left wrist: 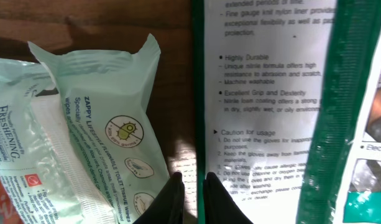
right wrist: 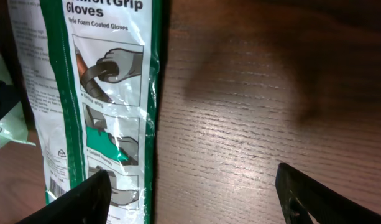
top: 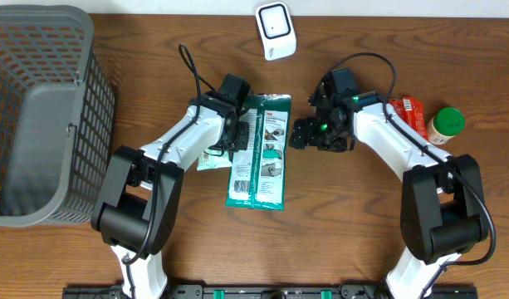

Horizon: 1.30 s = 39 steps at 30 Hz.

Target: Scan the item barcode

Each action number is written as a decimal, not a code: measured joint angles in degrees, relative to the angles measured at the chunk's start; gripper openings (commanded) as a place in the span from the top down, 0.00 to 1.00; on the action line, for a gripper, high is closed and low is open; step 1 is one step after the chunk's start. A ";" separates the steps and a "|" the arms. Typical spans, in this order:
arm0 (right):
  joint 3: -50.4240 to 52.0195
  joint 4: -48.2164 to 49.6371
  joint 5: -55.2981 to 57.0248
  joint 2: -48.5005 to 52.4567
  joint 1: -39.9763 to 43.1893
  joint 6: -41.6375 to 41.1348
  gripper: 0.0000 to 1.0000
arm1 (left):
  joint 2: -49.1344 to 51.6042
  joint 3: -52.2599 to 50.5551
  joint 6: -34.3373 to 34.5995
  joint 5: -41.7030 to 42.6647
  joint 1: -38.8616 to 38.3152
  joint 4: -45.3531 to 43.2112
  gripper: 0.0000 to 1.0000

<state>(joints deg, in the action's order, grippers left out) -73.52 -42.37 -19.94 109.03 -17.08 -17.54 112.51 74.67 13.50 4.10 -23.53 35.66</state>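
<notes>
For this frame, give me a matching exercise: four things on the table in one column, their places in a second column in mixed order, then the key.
Things:
1. gloves pack
2. white scanner
3. grey basket
4. green-lidded jar

Places, as seen in the overhead view:
A. far right, beside the red packet
B. left edge of the table
C. top centre
D. middle, lying flat between the two arms

Pairs: 1-D, 2-C, 3-B, 4-A
</notes>
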 measured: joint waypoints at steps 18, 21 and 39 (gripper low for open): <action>7.10 8.00 -4.98 0.00 -4.28 -3.50 0.23 | 0.00 -2.75 0.00 3.13 -0.11 -0.26 0.85; 8.37 9.66 -7.82 0.00 -3.74 -3.45 0.23 | 0.00 -2.75 0.00 3.67 -0.70 -0.33 0.85; 11.45 11.85 -19.74 -0.02 5.18 2.60 0.23 | 0.00 -2.75 0.02 4.55 -3.96 -1.53 0.79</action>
<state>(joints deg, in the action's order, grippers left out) -62.06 -30.52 -39.68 109.01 -11.90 -14.94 112.51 71.92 13.52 8.64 -27.49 34.13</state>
